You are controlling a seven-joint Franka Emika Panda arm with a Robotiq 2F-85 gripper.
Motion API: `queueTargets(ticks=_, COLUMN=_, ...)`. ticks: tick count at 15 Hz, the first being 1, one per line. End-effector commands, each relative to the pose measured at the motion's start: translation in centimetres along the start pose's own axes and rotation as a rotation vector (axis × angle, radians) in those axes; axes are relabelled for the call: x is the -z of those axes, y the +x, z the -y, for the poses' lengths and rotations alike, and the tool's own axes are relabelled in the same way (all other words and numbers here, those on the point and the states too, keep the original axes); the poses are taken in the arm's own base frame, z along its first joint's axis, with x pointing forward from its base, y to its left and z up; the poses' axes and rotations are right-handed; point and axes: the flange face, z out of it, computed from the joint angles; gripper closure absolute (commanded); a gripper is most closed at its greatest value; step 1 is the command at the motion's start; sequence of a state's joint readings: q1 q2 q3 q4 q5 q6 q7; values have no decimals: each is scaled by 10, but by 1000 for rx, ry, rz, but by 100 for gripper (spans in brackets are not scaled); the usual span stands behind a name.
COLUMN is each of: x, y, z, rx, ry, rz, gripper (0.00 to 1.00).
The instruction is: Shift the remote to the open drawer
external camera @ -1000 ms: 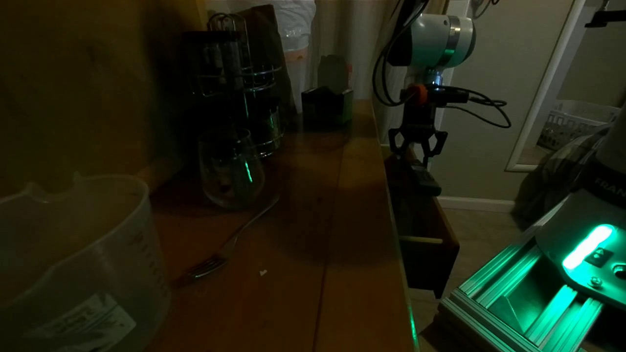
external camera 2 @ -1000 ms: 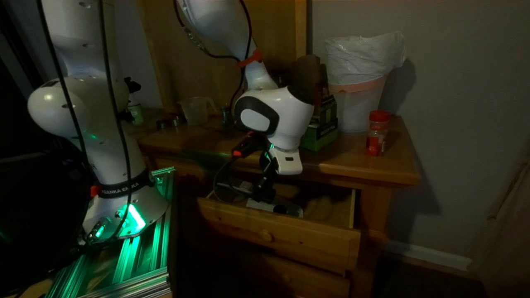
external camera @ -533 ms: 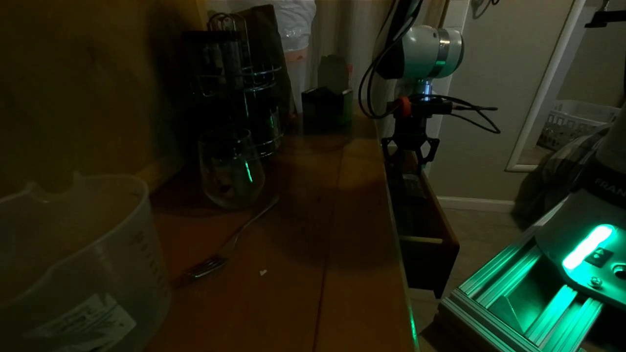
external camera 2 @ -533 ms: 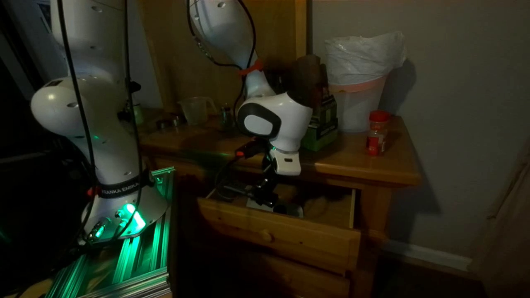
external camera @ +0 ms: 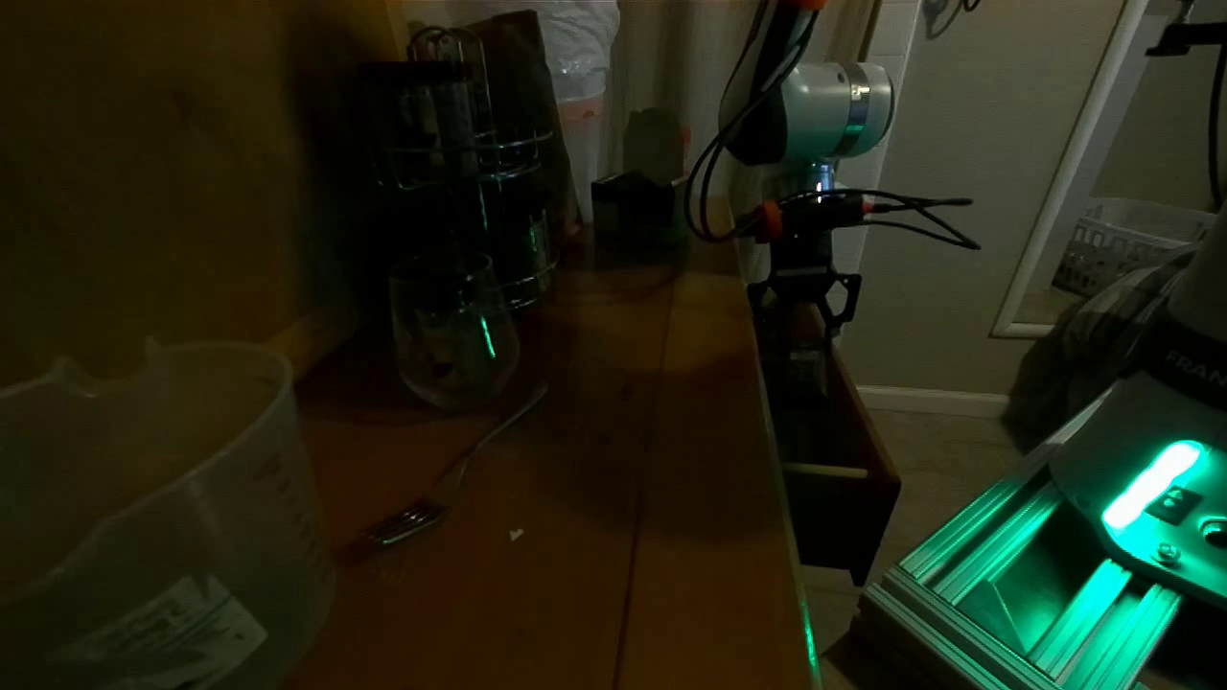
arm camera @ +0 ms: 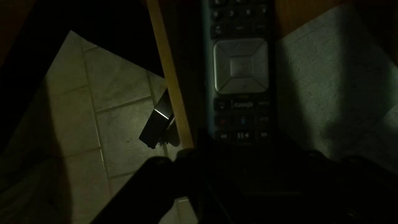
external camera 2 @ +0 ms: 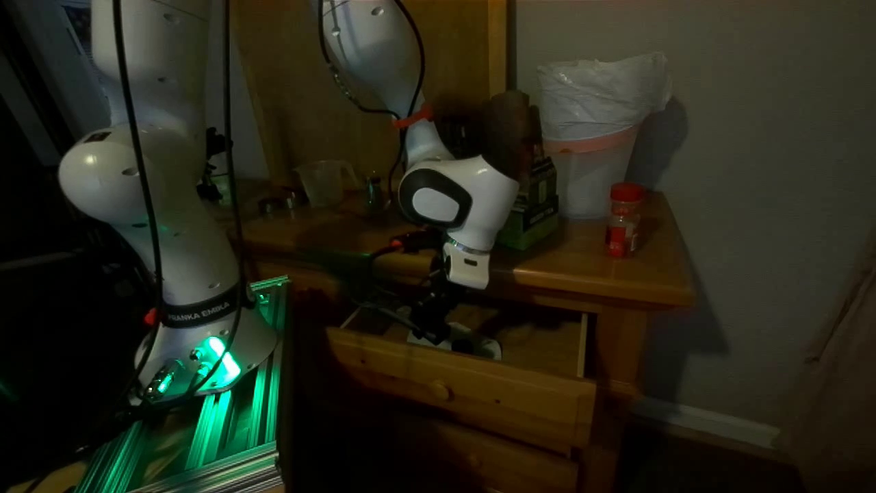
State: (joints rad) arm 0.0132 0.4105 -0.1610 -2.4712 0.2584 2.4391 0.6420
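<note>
Wrist view: the remote (arm camera: 241, 68) shows its buttons to the camera, the silver pad a little brighter than the rest, and the tool (arm camera: 242, 140) grips it near one end, a dark finger along each long side. Left of it runs a pale wooden edge of the open drawer (arm camera: 172, 87), with floor tiles (arm camera: 124, 133) beyond; to the right is a pale flat sheet (arm camera: 317, 77), too dim to name more closely. In both exterior views the tool points down into the drawer, which stands pulled out beneath the tabletop (external camera: 575, 594), so the remote is at the drawer's opening or within it; whether it touches the bottom I cannot tell, that part being very dark. In an exterior view the tabletop carries a clear plastic jug (external camera: 163, 517), a stemless glass (external camera: 455, 335) and, between them, a metal fork (external camera: 407, 522), tines toward the jug. In an exterior view the drawer's front has a round knob (external camera 2: 440, 390), and above, toward the end of the tabletop, a red-lidded jar (external camera 2: 624, 219) stands beside a bucket (external camera 2: 592, 181) topped with a white bag (external camera 2: 602, 103), a green box (external camera 2: 530, 229) near it.
</note>
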Motion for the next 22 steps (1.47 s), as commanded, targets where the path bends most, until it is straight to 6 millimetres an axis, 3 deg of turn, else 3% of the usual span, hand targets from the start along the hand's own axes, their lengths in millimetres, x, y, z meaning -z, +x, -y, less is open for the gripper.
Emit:
queueTargets(ticks=1, x=-7, y=-13, z=13, rx=-1, ry=-42, rz=2, gripper=69)
queueTargets(ticks=6, x=-22, y=-19, z=22, rx=-16, ry=-69, rz=13, gripper=69)
queueTargets(ticks=10, x=-19, y=-9, z=19, rx=23, ry=-44, rz=55, gripper=69)
queueTargets(ticks=11, x=-17, y=-7, z=19, rx=30, ry=-39, rz=68, gripper=19)
queueTargets(ticks=15, x=-9, y=-1, z=16, rx=58, ry=-33, rz=121, gripper=1)
queueTargets(ticks=20, x=26, y=0, z=-3, rx=91, ry=-18, rz=159, gripper=0)
queueTargets(ticks=22, x=53, y=-2, z=-18, rx=102, ry=9, rz=139, gripper=0)
